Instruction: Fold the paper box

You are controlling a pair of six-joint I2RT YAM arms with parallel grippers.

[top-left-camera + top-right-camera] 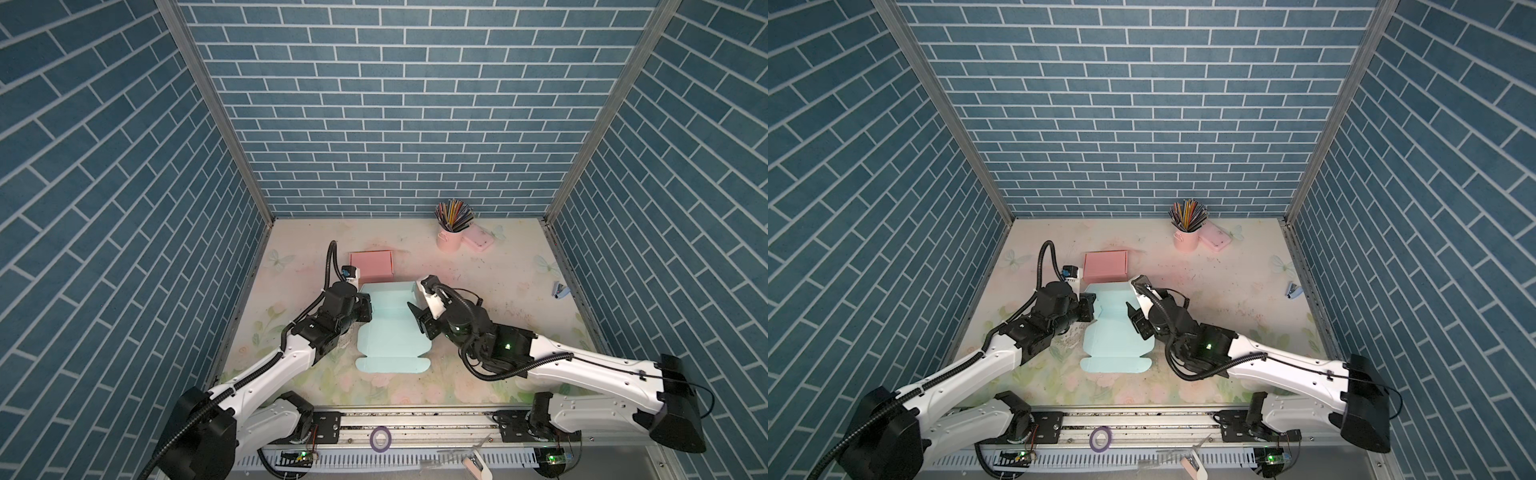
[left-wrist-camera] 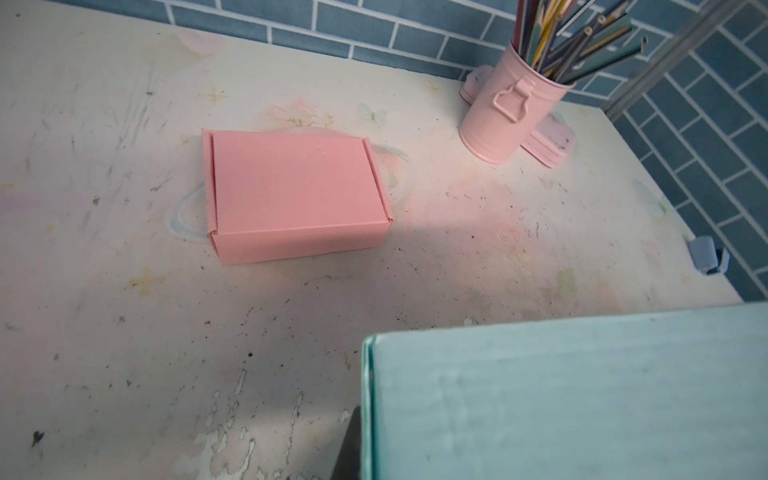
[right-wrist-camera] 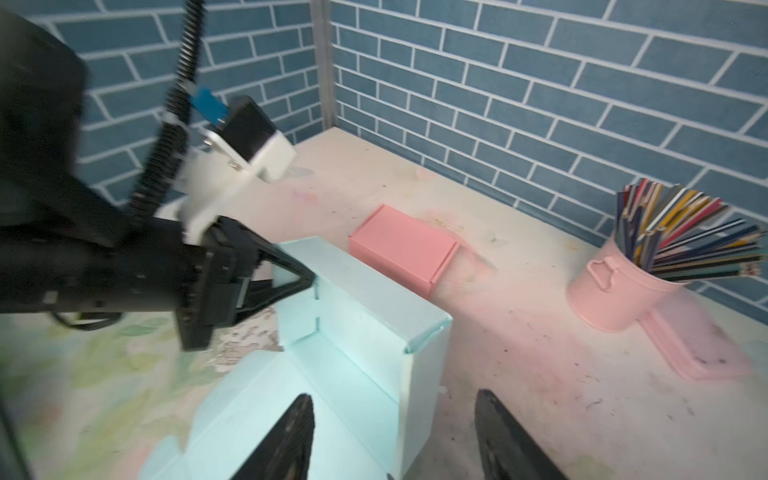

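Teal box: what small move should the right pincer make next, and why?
Probably draw the right pincer back from the raised wall toward the front panel. Its jaws stand apart astride that wall, gripping nothing; the left pincer is shut on the opposite wall of the teal box, and the front panel lies flat, not yet folded.

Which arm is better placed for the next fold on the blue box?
Probably right. The right hand is open at the right wall of the blue box; the left hand is shut on its opposite wall.
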